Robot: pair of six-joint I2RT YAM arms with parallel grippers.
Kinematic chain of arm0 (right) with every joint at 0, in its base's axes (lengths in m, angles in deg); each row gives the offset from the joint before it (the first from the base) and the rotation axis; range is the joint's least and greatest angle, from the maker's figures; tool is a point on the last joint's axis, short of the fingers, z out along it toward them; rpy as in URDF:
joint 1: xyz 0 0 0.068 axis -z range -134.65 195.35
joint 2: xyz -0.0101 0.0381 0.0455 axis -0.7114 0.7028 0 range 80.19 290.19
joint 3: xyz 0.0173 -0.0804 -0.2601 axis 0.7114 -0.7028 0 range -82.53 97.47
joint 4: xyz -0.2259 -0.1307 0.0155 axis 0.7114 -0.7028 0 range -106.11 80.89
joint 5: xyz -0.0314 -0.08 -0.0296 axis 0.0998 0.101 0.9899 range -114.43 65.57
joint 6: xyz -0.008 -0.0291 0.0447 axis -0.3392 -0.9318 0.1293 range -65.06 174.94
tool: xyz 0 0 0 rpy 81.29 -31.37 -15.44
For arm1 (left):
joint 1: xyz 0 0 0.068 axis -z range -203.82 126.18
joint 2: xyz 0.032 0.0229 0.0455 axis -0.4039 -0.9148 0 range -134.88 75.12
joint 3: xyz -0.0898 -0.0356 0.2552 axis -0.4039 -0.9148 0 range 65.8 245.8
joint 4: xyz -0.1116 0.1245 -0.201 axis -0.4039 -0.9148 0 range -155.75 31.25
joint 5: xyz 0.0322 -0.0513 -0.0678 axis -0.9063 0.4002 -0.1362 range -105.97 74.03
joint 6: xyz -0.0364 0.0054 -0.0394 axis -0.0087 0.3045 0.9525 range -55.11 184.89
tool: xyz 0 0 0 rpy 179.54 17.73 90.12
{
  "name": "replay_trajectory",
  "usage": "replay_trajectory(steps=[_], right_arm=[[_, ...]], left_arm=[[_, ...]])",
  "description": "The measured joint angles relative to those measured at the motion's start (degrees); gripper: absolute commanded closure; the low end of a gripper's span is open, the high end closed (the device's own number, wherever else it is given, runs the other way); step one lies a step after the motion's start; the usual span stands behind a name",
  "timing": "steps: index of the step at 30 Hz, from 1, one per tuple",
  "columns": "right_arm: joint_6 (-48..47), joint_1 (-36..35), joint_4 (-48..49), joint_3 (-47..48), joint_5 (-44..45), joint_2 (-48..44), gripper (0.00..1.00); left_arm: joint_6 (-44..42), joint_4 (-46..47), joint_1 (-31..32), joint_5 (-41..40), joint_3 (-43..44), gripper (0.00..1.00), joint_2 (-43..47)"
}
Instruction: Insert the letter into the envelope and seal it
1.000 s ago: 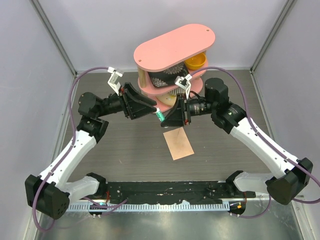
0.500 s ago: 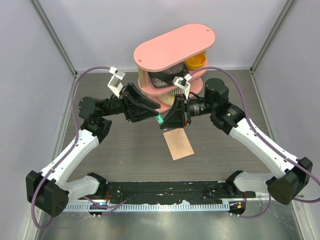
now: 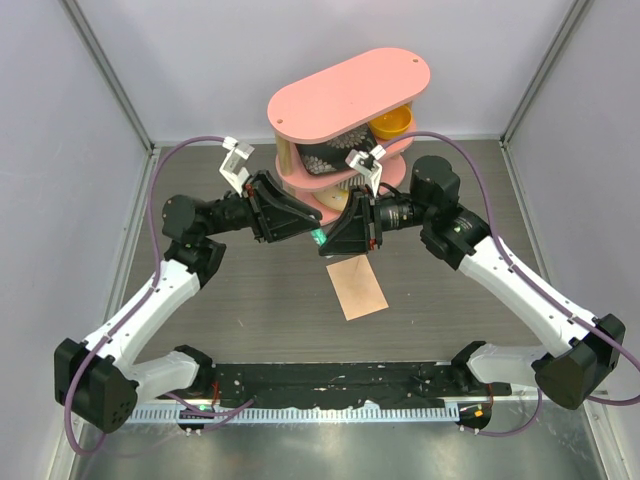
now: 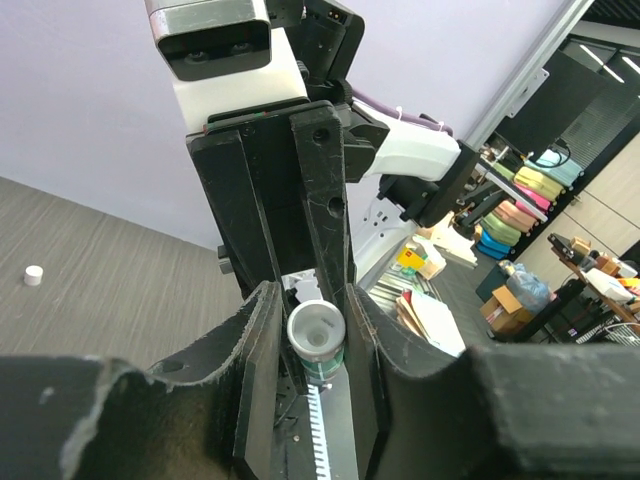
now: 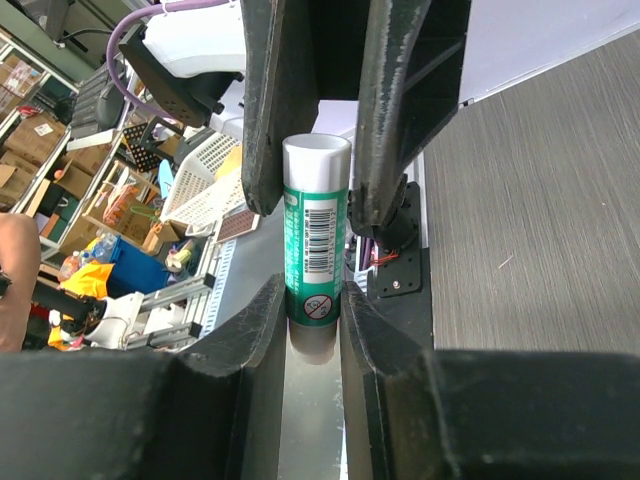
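Note:
The peach-tan envelope [image 3: 357, 287] lies flat on the table, below both grippers. The cream-yellow letter is not in view. My right gripper [image 3: 327, 242] is shut on the base of a green glue stick [image 3: 318, 237] and holds it above the table. The stick also shows in the right wrist view [image 5: 316, 250], with my right gripper [image 5: 310, 295] on its lower end. My left gripper [image 3: 310, 226] faces the right one, its fingers around the stick's white cap end [image 4: 317, 335]. In the left wrist view my left gripper [image 4: 312, 300] has the cap between its fingers.
A pink two-tier stand [image 3: 350, 90] stands at the back just behind the grippers, with a yellow cup [image 3: 391, 124] on it. A black rail [image 3: 330, 385] runs along the near edge. A small white cap [image 4: 34, 274] lies on the table.
My left gripper has moved right towards the right gripper and now has its fingers over the glue stick's cap end. The right gripper and envelope have hardly moved.

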Motion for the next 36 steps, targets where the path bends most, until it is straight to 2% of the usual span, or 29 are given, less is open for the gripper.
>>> replay_trajectory(steps=[17,23,26,28,32,36], right_arm=[[0.46,0.02,0.46,-0.79,0.09,-0.02,0.99],[1.25,0.0,1.49,-1.27,0.42,-0.13,0.99],[1.42,0.0,1.64,-1.27,0.55,-0.13,0.99],[1.07,0.0,1.46,-1.27,1.05,-0.13,0.99],[-3.02,-0.11,-2.38,-0.76,4.61,-0.61,0.99],[-9.38,-0.26,-9.35,0.92,12.96,-1.14,0.99]], left_arm=[[1.25,0.26,0.07,-0.66,0.0,0.67,0.0],[1.49,0.26,0.04,-0.66,0.0,0.76,-0.02],[2.05,0.28,0.04,-0.7,0.0,0.87,-0.07],[2.36,0.24,0.04,-0.87,0.0,0.99,-0.11],[1.92,-2.97,0.04,-2.43,0.0,1.0,-0.17],[-0.66,-12.85,-0.07,-8.07,0.87,1.0,-0.15]])
